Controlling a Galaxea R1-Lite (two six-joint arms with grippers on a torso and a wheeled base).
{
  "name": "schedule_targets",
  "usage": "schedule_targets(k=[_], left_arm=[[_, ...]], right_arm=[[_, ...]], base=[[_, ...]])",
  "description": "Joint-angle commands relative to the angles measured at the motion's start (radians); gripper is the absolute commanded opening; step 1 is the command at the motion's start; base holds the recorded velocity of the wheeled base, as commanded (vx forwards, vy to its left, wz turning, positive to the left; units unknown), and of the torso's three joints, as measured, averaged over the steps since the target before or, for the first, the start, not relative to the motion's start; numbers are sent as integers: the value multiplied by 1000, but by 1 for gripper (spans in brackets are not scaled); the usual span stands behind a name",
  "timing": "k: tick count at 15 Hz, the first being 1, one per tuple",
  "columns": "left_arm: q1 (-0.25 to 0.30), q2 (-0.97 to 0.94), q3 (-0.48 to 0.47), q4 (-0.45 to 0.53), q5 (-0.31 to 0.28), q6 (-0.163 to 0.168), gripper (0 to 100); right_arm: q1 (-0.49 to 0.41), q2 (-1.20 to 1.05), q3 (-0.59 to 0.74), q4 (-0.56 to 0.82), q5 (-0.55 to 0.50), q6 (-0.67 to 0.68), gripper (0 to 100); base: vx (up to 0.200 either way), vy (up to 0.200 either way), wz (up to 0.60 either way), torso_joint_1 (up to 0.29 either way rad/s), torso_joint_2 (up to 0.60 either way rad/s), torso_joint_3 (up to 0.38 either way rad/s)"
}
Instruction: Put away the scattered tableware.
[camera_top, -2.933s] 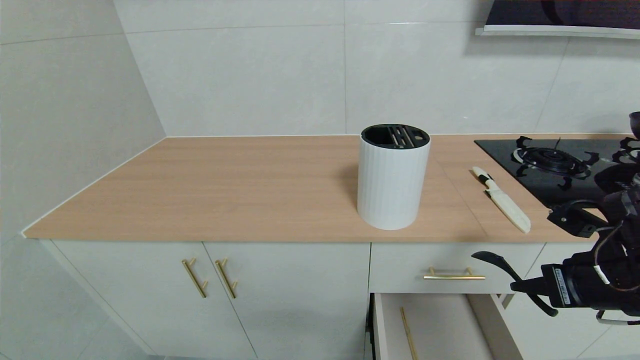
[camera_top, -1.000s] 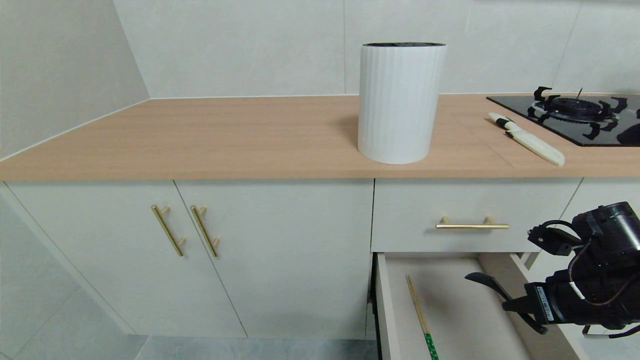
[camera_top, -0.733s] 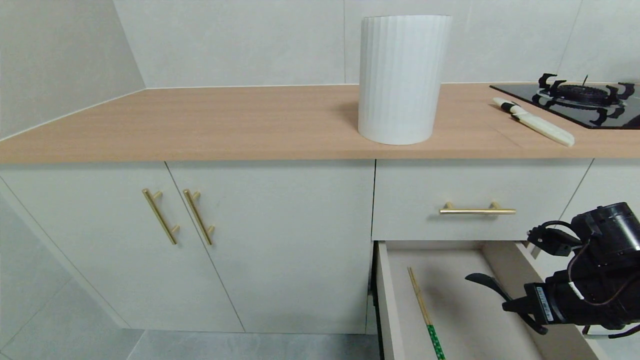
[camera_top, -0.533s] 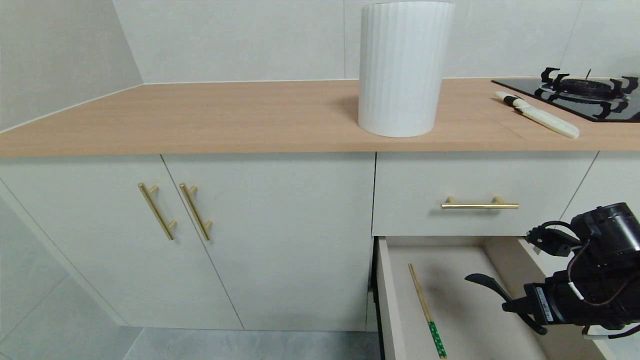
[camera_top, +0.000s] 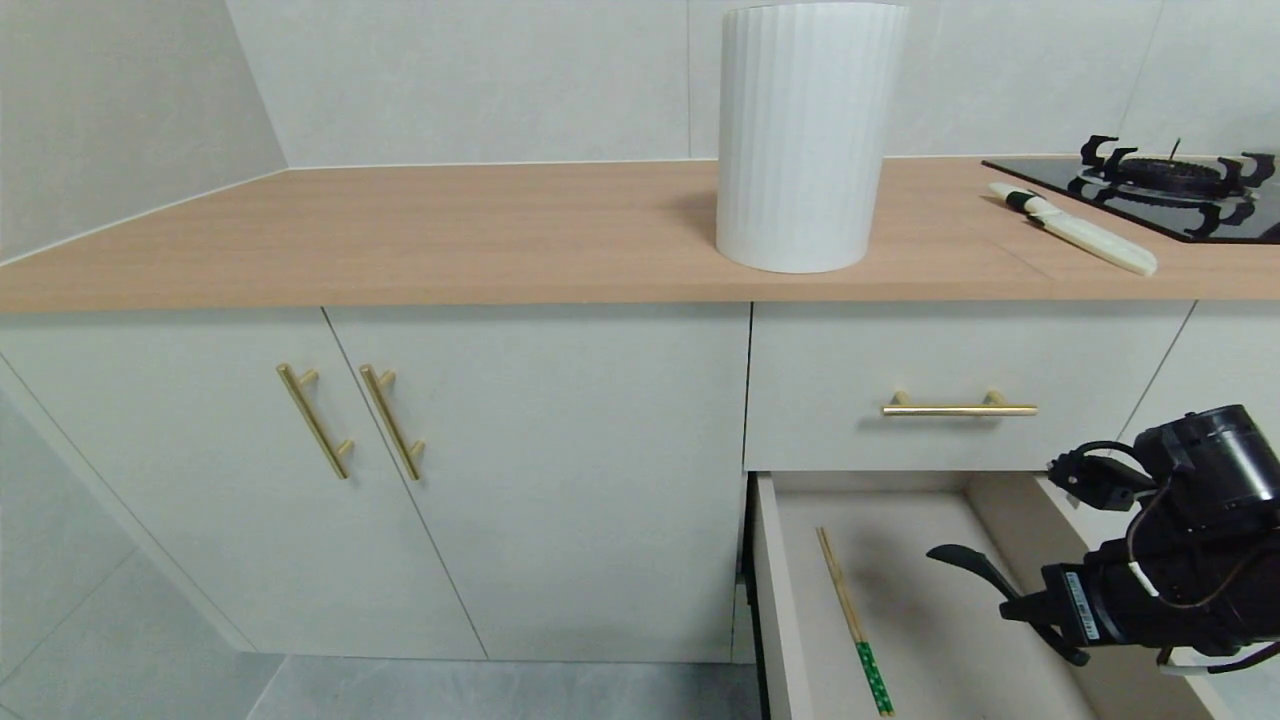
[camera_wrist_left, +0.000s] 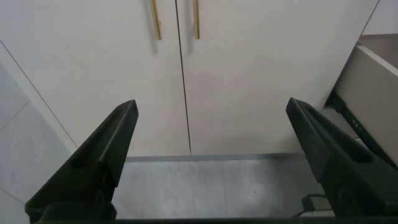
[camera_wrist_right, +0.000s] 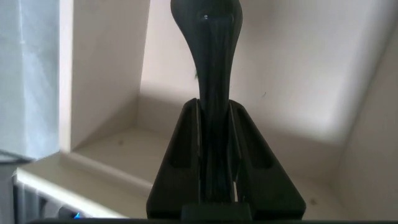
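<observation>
Black spoon (camera_top: 972, 566) is sitting in the right gripper (camera_top: 1035, 608), which is pinching its handle tight between both fingers (camera_wrist_right: 180, 143), with no gap showing. The bowl end is sticking out past the fingertips and hanging over the open drawer (camera_top: 772, 600) beneath the hand. Beyond the spoon's tip, toward the drawer's far side wall, a pair of chopsticks (camera_top: 850, 625) is lying on the drawer floor, apart from the spoon. Above the hand, a closed drawer with a gold handle (camera_top: 960, 408) is facing out. Higher up and farther off, a pale knife (camera_top: 1075, 242) is lying on the countertop (camera_top: 400, 240) between a white ribbed holder (camera_top: 800, 140) and the stove (camera_top: 1170, 185). The left gripper (camera_wrist_left: 211, 109) is spreading its jaws wide, gripping nothing and pointing at the closed cabinet doors (camera_wrist_left: 249, 74).
</observation>
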Motion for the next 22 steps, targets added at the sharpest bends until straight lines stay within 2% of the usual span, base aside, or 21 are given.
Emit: schedule_targets(k=[1,3,5,9,11,13,22], left_arm=[[0,0,0,0,0,0,100],[0,0,0,0,0,0,100],[0,0,0,0,0,0,100],[0,0,0,0,0,0,100],[0,0,0,0,0,0,100],[0,0,0,0,0,0,100],[0,0,0,0,0,0,100]], right_arm=[[30,42,10,-35,-79,-6,0],[59,151,27,-190,-222,48,0],[75,260,72,-327,-238,86,0],[101,503,179,-755,-281,93,0],[107,644,185,-936,-387,94,0],[115,725,187,-1054,-453,91,0],[122,786,162,-1082,-485,88,0]], base=[[0,0,0,0,0,0],[0,0,0,0,0,0],[0,0,0,0,0,0],[0,0,0,0,0,0],[0,0,0,0,0,0],[0,0,0,0,0,0],[0,0,0,0,0,0]])
